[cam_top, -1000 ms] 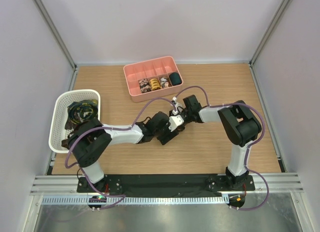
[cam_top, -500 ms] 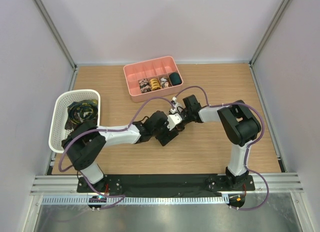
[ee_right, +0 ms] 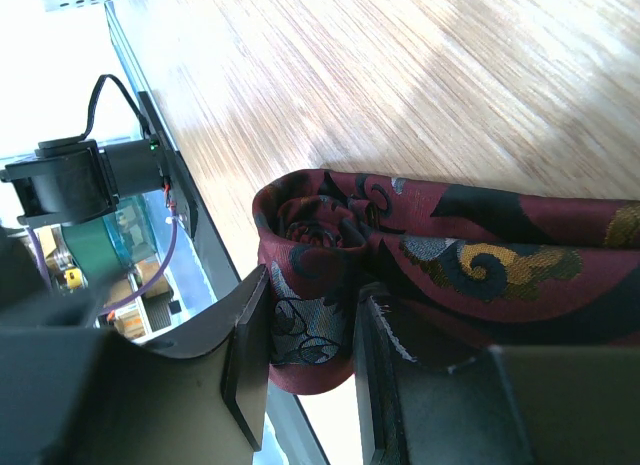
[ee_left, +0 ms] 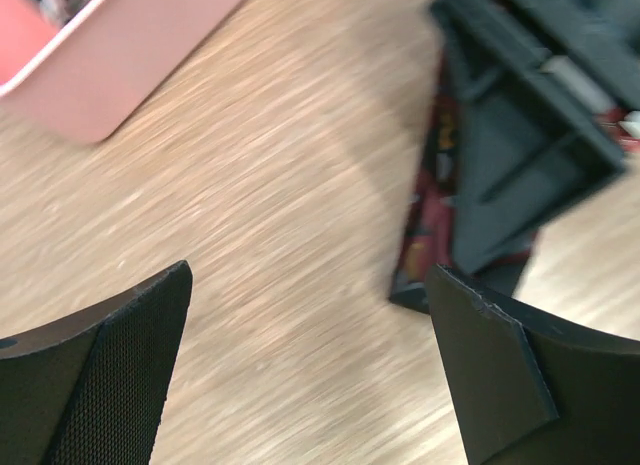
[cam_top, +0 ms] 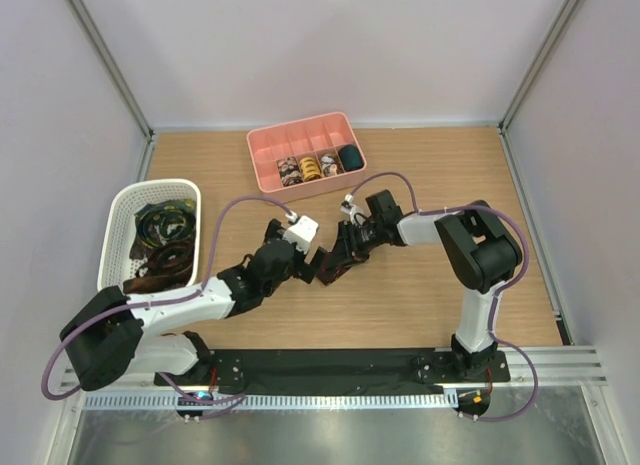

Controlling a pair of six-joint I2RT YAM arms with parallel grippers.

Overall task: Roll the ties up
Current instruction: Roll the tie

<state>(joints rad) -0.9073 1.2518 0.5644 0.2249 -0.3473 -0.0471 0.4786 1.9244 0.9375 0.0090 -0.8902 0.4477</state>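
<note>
A dark red tie (ee_right: 330,225) with blue, yellow and black swirls is partly rolled into a coil. My right gripper (ee_right: 310,335) is shut on that coil, low over the table in the middle (cam_top: 345,253). The rest of the tie (ee_left: 425,215) lies on the wood beneath it. My left gripper (ee_left: 310,365) is open and empty, just left of the tie (cam_top: 312,253), with bare wood between its fingers. Several rolled ties (cam_top: 305,167) sit in the pink tray. More loose ties (cam_top: 160,235) lie in the white basket.
The pink divided tray (cam_top: 310,190) stands at the back centre; its corner shows in the left wrist view (ee_left: 120,75). The white mesh basket (cam_top: 115,235) stands at the left edge. A black base rail runs along the near edge.
My left arm has pulled back to the left, away from the tie and the right gripper. The right gripper has stayed put, still holding the coil.
</note>
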